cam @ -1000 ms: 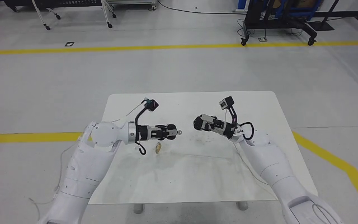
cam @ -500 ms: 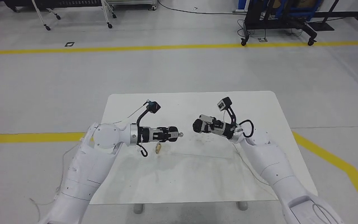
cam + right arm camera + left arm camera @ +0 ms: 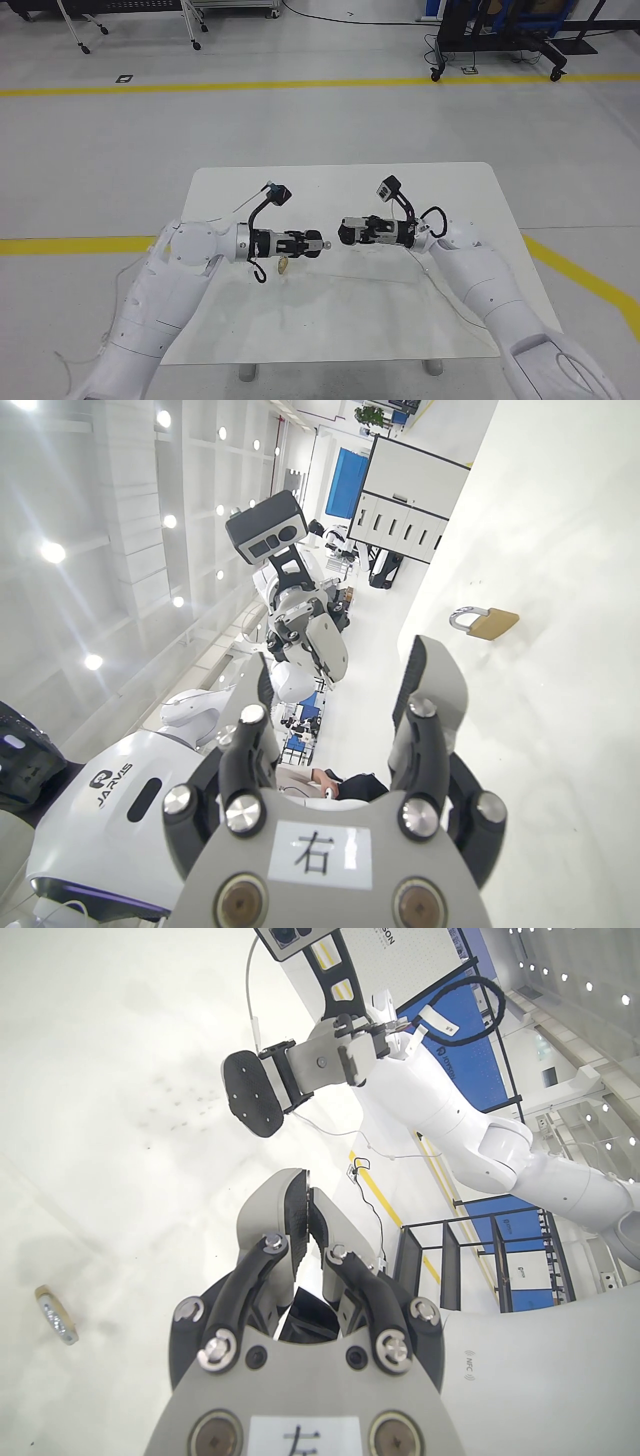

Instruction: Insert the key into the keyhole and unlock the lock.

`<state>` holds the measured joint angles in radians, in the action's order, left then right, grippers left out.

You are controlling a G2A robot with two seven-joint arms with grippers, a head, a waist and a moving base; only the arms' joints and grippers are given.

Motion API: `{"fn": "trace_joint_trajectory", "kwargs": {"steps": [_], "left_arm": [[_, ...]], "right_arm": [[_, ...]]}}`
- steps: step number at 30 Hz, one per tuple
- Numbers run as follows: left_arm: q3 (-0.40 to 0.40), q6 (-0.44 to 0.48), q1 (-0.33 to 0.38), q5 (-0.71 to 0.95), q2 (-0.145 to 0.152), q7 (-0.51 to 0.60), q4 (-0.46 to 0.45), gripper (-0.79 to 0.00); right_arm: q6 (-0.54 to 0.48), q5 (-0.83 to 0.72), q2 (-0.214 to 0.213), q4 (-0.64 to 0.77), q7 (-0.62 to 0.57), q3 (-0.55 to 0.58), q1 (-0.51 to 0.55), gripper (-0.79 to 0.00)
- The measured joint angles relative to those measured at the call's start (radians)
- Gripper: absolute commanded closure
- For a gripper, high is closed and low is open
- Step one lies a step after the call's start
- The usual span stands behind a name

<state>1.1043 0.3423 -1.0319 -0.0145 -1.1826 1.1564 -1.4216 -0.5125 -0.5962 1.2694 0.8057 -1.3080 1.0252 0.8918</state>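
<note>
The right gripper (image 3: 343, 233) has swung closer to the left gripper (image 3: 321, 243).

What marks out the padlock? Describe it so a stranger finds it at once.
Start at the white table. On it, just toward the robot from the left hand, the padlock lies flat. Its brass-coloured body and curved silver shackle set it apart from the grey-and-black hands above the table.

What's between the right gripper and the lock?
Nothing on the table: the lock lies in clear sight past the open right gripper. The left gripper, shut on the key, hangs near that path.
</note>
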Motion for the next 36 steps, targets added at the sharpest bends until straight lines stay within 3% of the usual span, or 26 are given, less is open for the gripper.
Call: {"fn": "trace_joint_trajectory", "kwargs": {"steps": [6,15,21,25,36], "left_arm": [[-0.033,-0.013,0.012,-0.006,-0.002,-0.012,0.007,0.0],[-0.035,-0.017,0.014,0.01,0.003,-0.033,0.014,0.0],[-0.035,-0.019,0.015,0.017,0.006,-0.042,0.015,0.0],[-0.034,-0.021,0.014,0.017,0.009,-0.051,0.014,0.0],[-0.043,-0.026,0.013,0.019,0.015,-0.062,0.008,0.0]], "right_arm": [[-0.015,0.018,0.01,-0.006,0.016,-0.026,-0.008,-0.135],[-0.002,0.006,0.011,0.011,0.003,-0.038,-0.004,-0.206],[0.005,0.007,0.001,0.045,-0.004,-0.035,0.009,-0.191],[0.006,0.022,-0.004,0.061,-0.006,-0.04,0.015,-0.228],[-0.001,0.035,-0.016,0.089,0.001,-0.059,0.021,-0.148]]}}
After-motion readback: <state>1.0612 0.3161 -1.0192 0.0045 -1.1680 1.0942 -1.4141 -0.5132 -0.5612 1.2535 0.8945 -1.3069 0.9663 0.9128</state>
